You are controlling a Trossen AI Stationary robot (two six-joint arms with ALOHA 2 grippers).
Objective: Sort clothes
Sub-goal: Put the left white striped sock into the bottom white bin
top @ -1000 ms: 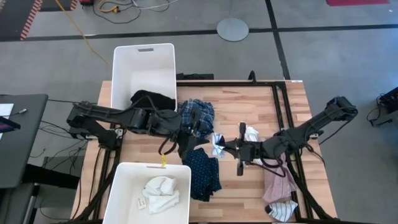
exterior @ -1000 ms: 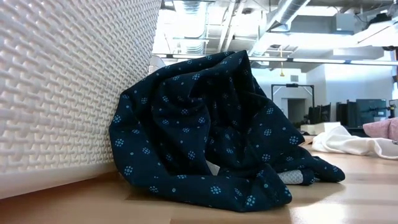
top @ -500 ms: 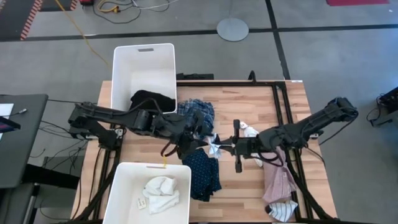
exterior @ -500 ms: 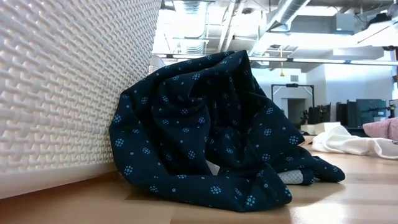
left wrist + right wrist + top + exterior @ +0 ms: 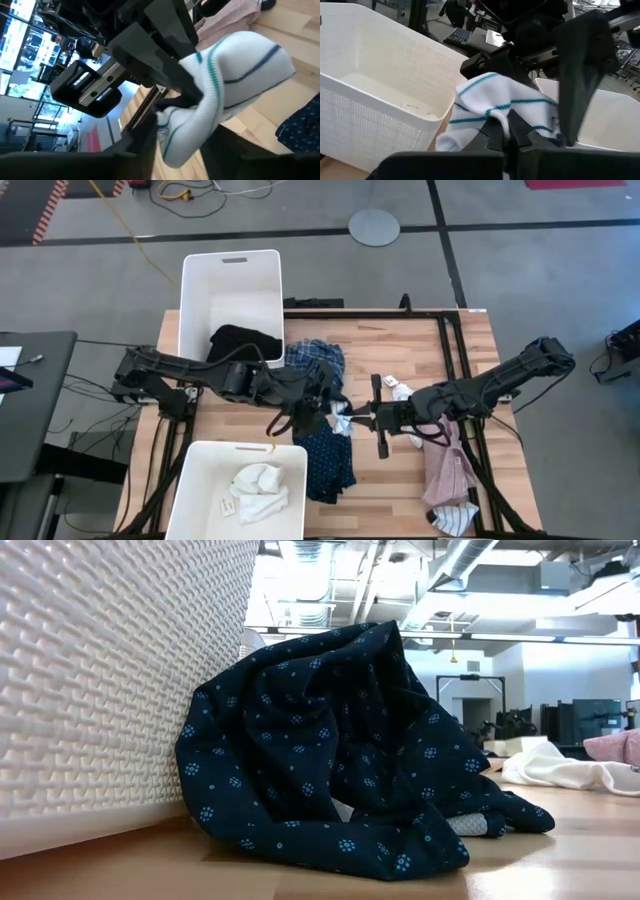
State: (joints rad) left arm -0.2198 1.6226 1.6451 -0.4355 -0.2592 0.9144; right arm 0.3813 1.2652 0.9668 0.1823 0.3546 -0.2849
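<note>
A white sock with teal stripes (image 5: 347, 416) hangs between my two grippers over the table's middle. My left gripper (image 5: 328, 412) reaches in from the left and is closing on one end. My right gripper (image 5: 368, 418) reaches in from the right and is shut on the other end. The blue plaid shirt (image 5: 315, 365) lies just beyond them. The navy dotted piece (image 5: 328, 460) lies heaped just near them, against the near bin's wall (image 5: 100, 690). The black piece (image 5: 245, 340) lies in the far bin. The pink shirt (image 5: 448, 475) lies at the right. My left gripper is closing on one bunched end of the sock (image 5: 172, 137) between its two fingers, coming level from the table's left. The sock is clear of the table and reaches across to the other gripper. My right gripper pinches the sock's other end (image 5: 496, 119) between its two fingertips, coming level from the table's right. The sock bulges out beyond the fingers, bunched and lifted clear of the table.
A white bin (image 5: 230, 270) stands at the far left. A second white bin (image 5: 200, 470) at the near left holds white socks (image 5: 258, 488). A white piece (image 5: 405, 393) lies beside the right arm. A striped sock (image 5: 455, 520) lies at the near right edge.
My left gripper has moved down a little, closing on the sock. My right gripper has carried the sock a little toward the table's left, meeting the left gripper. The other clothes have stayed put.
</note>
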